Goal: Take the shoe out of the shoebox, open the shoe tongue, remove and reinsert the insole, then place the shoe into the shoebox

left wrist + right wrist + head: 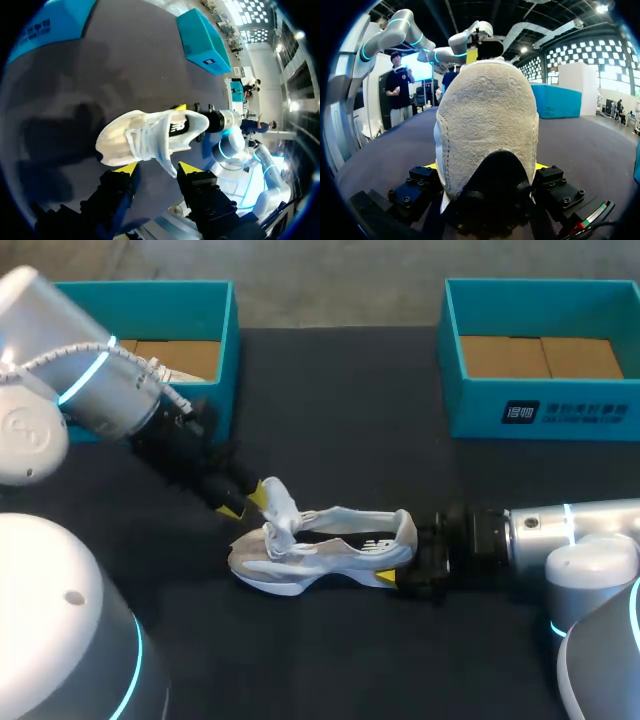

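A white and grey shoe (320, 555) stands upright on the black table (340, 420), toe toward my left arm. My right gripper (398, 558) is shut on its heel (487, 115), with a yellow tip pressed against each side. The shoe's tongue (278, 502) is pulled up and away from the laces. My left gripper (157, 169) stands open at the tongue, whose end (167, 161) hangs loosely between the yellow fingertips (127, 167). In the head view the left gripper (245, 502) sits just left of the raised tongue.
One teal shoebox (150, 287) stands at the back left, partly hidden by my left arm, with something white inside. A second teal shoebox (540, 410) stands at the back right, showing a cardboard floor.
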Controlling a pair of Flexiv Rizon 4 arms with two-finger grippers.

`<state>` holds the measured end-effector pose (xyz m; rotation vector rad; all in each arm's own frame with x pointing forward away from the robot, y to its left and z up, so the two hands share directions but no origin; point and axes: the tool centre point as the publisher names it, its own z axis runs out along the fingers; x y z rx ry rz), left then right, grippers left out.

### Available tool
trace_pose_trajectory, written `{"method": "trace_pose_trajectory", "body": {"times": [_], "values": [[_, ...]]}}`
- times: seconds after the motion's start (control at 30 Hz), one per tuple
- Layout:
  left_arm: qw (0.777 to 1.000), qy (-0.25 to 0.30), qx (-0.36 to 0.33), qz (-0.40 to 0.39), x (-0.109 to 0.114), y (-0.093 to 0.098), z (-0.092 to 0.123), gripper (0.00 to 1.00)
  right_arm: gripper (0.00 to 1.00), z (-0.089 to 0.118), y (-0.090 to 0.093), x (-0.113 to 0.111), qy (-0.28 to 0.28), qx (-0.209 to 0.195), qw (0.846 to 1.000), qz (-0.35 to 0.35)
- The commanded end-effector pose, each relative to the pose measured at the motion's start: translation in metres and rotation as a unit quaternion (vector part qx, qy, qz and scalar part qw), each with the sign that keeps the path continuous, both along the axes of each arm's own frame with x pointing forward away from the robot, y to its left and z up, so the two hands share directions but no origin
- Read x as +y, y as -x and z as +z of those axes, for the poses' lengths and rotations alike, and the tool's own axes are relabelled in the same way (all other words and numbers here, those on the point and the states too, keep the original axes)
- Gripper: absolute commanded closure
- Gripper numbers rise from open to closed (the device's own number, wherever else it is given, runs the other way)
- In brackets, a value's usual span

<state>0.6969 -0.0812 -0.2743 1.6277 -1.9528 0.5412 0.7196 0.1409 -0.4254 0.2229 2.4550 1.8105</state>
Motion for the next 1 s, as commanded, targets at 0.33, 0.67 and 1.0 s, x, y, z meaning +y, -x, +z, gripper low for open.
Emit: {"method": "trace_pose_trajectory", "body": {"times": [0.33, 0.67, 1.0], "values": [[0.967, -0.004, -0.087, -0.238, -0.023, 0.013, 0.045, 1.0, 1.0, 0.0, -0.001, 0.002, 0.003, 0.001, 1.0, 0.0], [0.875, -0.022, -0.166, -0.455, -0.043, 0.025, 0.054, 1.0, 1.0, 0.0, -0.001, 0.002, 0.003, 0.001, 1.0, 0.0], [0.799, -0.058, -0.209, -0.561, -0.07, 0.024, 0.06, 1.0, 1.0, 0.0, -0.001, 0.002, 0.003, 0.001, 1.0, 0.0]]}}
